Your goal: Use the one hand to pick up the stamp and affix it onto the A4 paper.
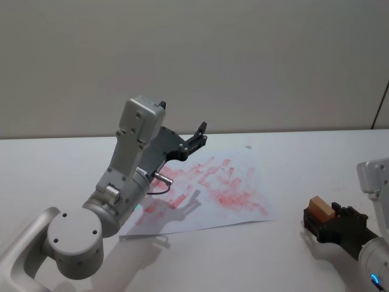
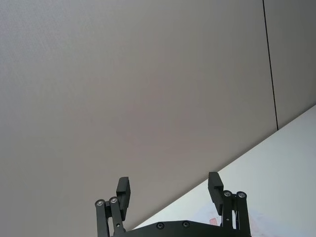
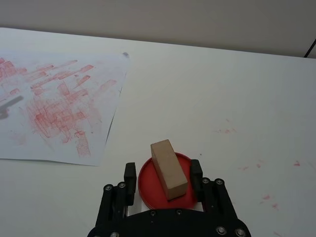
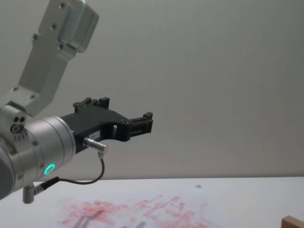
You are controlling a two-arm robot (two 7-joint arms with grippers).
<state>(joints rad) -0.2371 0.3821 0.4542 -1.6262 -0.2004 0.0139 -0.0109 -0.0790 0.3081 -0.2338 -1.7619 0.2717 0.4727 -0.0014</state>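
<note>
Near right: the stamp (image 3: 168,165), a small tan wooden block, stands on a round red ink pad (image 3: 148,190) on the white tabletop (image 3: 237,98). Right gripper (image 3: 163,170) straddles it, fingers apart, one on either side, clear of the block.

Judged light, rigid and smooth-sided. Best pinched across the two long flat faces at mid-height, with the inked underside kept level.

Farther left: A4 paper (image 1: 243,182), lying flat, thick with red prints. Left gripper (image 1: 197,135) is raised above its left side, fingers spread, idle.

Stamp (image 3: 168,168): pale bare wood, matt. A4 paper (image 1: 209,190): thin matt sheet, smudged red ink. Tabletop (image 1: 61,159): smooth white.
</note>
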